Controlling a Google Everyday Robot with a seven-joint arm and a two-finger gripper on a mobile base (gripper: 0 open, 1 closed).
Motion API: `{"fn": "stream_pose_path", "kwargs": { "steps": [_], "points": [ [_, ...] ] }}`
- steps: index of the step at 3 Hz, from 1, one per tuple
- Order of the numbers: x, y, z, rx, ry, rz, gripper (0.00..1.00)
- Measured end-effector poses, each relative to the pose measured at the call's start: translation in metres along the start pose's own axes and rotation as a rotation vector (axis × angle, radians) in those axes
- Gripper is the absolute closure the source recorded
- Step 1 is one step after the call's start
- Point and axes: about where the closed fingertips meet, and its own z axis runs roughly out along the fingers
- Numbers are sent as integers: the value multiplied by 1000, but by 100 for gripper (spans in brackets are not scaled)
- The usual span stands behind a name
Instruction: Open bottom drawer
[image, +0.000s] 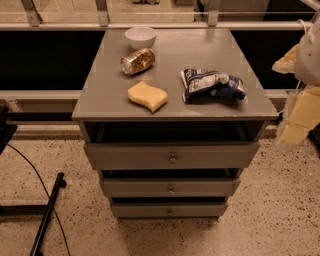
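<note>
Fingers (306, 114) on your pale gripper (296, 126), right of the grey wooden cabinet (165, 107) and its slim bottom drawer (150, 210): they were apart.

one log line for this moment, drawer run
gripper: right edge of view, beside cabinet, apart from bottom drawer | knob: untouched | on top: bowl, can, sponge, chip bag

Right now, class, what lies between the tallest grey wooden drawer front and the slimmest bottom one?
The medium grey middle drawer front, in the camera view. The tool hangs right of the cabinet.
</note>
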Motion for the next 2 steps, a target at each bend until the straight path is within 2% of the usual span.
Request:
{"fn": "stream_pose_path", "kwargs": {
  "steps": [1,2],
  "points": [
    [0,0,0,0,0,0,0],
    [-9,8,15,-30,-49,-35,0]
  ]
}}
